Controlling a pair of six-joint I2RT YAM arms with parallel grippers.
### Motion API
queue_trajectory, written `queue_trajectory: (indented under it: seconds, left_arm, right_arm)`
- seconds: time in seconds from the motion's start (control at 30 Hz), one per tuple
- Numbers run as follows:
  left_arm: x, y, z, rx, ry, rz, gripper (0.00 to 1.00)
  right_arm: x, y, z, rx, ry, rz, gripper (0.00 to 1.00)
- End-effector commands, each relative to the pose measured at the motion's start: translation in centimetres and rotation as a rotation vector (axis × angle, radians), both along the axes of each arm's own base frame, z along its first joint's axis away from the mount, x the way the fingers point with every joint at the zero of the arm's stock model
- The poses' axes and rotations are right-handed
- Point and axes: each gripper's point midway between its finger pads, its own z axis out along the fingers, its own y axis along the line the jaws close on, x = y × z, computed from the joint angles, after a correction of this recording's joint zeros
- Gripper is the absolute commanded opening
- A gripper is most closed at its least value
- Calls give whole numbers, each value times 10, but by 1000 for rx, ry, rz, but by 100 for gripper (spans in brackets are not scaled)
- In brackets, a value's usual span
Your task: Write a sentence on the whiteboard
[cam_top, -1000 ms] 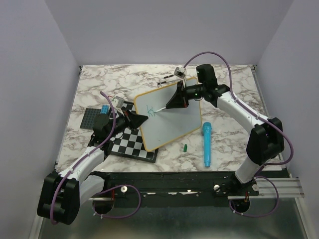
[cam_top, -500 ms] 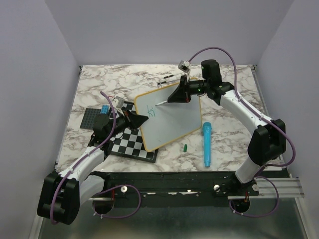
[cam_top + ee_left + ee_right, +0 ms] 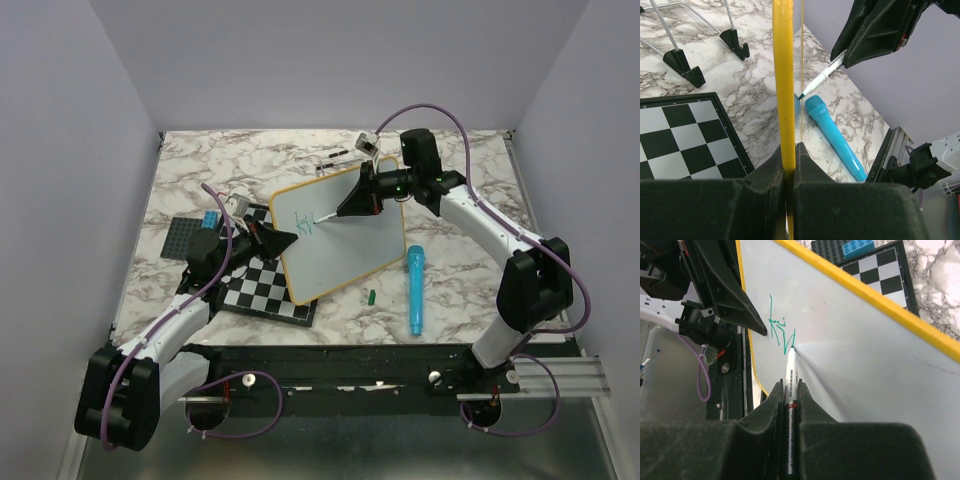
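The whiteboard (image 3: 345, 240), white with a yellow frame, lies tilted in the middle of the table. My left gripper (image 3: 283, 240) is shut on its left edge; the left wrist view shows the yellow frame (image 3: 782, 75) clamped between the jaws. My right gripper (image 3: 352, 208) is shut on a white marker (image 3: 790, 377), whose green tip touches the board. A few green strokes of the sentence (image 3: 779, 329) stand near the board's upper left corner, also seen from above (image 3: 304, 221). The marker (image 3: 822, 76) also shows in the left wrist view.
A black-and-white checkered board (image 3: 262, 288) lies under the whiteboard's left corner. A blue microphone-shaped toy (image 3: 414, 288) and a small green cap (image 3: 371, 296) lie to the board's right. A black plate with a blue brick (image 3: 195, 230) sits at left. A wire stand (image 3: 335, 157) stands behind.
My right gripper lifted the marker toward the board's top edge, then came back down; the tip is on the board again beside the green strokes. The left arm has not moved.
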Motion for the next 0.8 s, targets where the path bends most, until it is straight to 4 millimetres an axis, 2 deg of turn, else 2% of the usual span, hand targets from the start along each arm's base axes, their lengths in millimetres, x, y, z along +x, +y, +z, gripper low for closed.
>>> queue_trajectory:
  seconds: [0.0, 0.13, 0.4, 0.77]
  left_arm:
    - [-3, -6, 23, -4, -114, -47, 0]
    - [-3, -6, 23, -5, -115, -47, 0]
    - [-4, -6, 22, -4, -112, -50, 0]
    - [-5, -6, 24, -6, -116, -50, 0]
  right_arm:
    - [-9, -2, -19, -28, 27, 22, 1]
    - [-8, -1, -15, -22, 19, 24, 1]
    - [0, 4, 18, 26, -32, 16, 1]
    - [16, 2, 18, 7, -50, -55, 1]
